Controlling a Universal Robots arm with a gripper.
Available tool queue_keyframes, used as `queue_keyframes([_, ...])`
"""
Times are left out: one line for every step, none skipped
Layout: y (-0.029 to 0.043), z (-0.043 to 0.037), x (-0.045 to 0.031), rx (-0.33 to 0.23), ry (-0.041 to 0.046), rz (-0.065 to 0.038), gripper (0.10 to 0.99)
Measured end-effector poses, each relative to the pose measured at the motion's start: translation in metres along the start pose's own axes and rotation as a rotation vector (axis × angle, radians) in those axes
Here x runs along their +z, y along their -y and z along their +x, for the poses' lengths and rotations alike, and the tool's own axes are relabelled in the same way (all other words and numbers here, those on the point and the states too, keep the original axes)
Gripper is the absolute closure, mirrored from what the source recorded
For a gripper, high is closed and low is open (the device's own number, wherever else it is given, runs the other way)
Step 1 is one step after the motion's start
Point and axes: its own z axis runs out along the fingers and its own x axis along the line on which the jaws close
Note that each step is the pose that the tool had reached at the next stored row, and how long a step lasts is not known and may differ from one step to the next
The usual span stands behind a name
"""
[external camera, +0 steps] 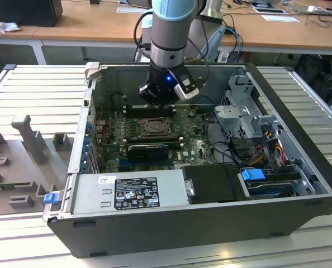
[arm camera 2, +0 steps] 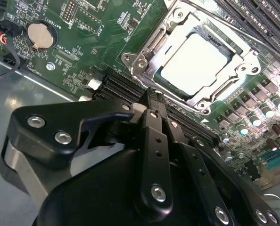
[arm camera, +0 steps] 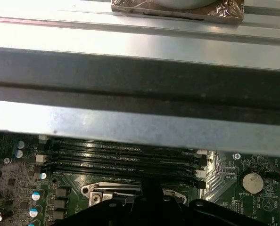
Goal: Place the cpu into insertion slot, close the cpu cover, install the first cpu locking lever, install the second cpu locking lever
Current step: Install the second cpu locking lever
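Note:
The cpu (arm camera 2: 195, 62), a pale silver square, lies in the insertion slot (external camera: 153, 127) on the green motherboard (arm camera 2: 90, 42). The silvery cpu cover (arm camera 2: 143, 55) lies down flat around it, framing the chip. Thin metal lever bars run along two sides of the frame; whether they are latched I cannot tell. My gripper (arm camera 2: 150, 94) hovers just beside the socket, over the black memory slots (arm camera 2: 119, 87), its two black fingers pressed together with nothing between them. In the exterior view the gripper (external camera: 161, 99) hangs above the far edge of the socket.
The open computer case has a metal wall (arm camera: 140, 127) close behind the gripper. A black card (external camera: 148, 149) and the power supply (external camera: 129, 192) lie nearer in the exterior view, a drive cage (external camera: 247, 114) and cables on the exterior view's right. A coin battery (arm camera 2: 39, 36) sits on the board.

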Motion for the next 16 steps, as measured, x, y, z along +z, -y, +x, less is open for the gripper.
queue_keyframes([0.0027, 0.0002, -0.0003, 0.0, 0.0, 0.0, 0.98])
queue_keyframes([0.0051, 0.0004, -0.0007, 0.0, -0.0001, 0.0, 0.98])
queue_keyframes([0.0062, 0.0006, -0.0018, 0.0, -0.0001, 0.0, 0.98])
queue_keyframes([0.0061, 0.0006, -0.0036, 0.0, 0.0, 0.0, 0.98])
queue_keyframes([0.0058, 0.0006, -0.0061, 0.0, 0.0, 0.0, 0.98])
queue_keyframes([0.0048, 0.0006, -0.014, 0.0, 0.0001, 0.0, 0.98])
queue_keyframes([0.0042, 0.0006, -0.0183, 0.0, 0.0001, 0.0, 0.98])
queue_keyframes([0.0036, 0.0006, -0.0234, 0.0, 0.0, 0.0, 0.98])
queue_keyframes([0.0036, 0.0007, -0.0315, 0.0, 0.0001, 0.0, 0.98])
queue_keyframes([0.0075, 0.0011, -0.032, 0.0, 0.0, 0.0, 0.98])
queue_keyframes([0.0119, 0.0015, -0.0325, 0.0, 0.0, 0.0, 0.98])
queue_keyframes([0.015, 0.0017, -0.0328, 0.0, 0.0, 0.001, 0.98])
queue_keyframes([0.0179, 0.002, -0.033, 0.0, -0.0001, 0.001, 0.98])
queue_keyframes([0.0224, 0.0024, -0.0335, 0.0, -0.0001, 0.002, 0.98])
queue_keyframes([0.0256, 0.0027, -0.0336, 0.0, -0.0002, 0.002, 0.98])
queue_keyframes([0.0308, 0.0031, -0.0336, 0.0, -0.0001, 0.002, 0.98])
